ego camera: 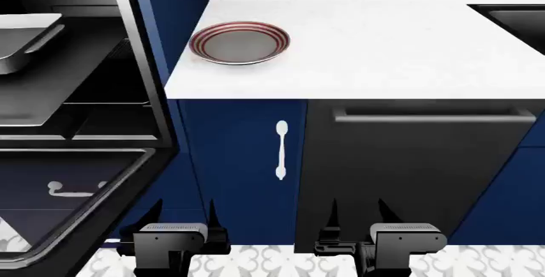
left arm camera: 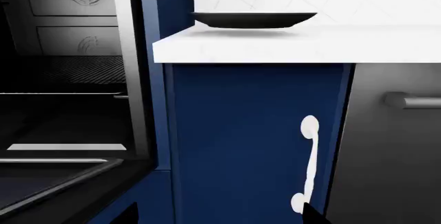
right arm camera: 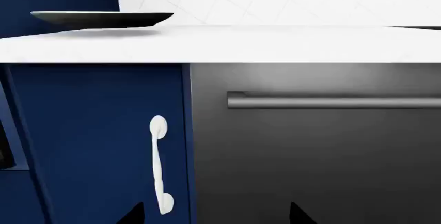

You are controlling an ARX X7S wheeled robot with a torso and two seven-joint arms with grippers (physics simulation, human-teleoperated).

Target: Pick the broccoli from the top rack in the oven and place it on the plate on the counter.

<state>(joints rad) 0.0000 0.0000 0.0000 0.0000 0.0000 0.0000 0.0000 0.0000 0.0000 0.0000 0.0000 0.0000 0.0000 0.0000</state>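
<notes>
Both grippers hang low and empty before the cabinets: the left gripper (ego camera: 183, 216) and the right gripper (ego camera: 356, 215) each with fingers spread, holding nothing. No broccoli shows in any view; it presumably sits deeper in the oven (ego camera: 51, 53), past what the head view covers. The open oven door (ego camera: 60, 187) juts out beside the left arm, so a careless reach could strike it or snag a rack (left arm camera: 62, 94). The plate (ego camera: 239, 42) lies near the counter (ego camera: 366, 53) corner, beside the oven, where a sweeping arm could knock it off.
</notes>
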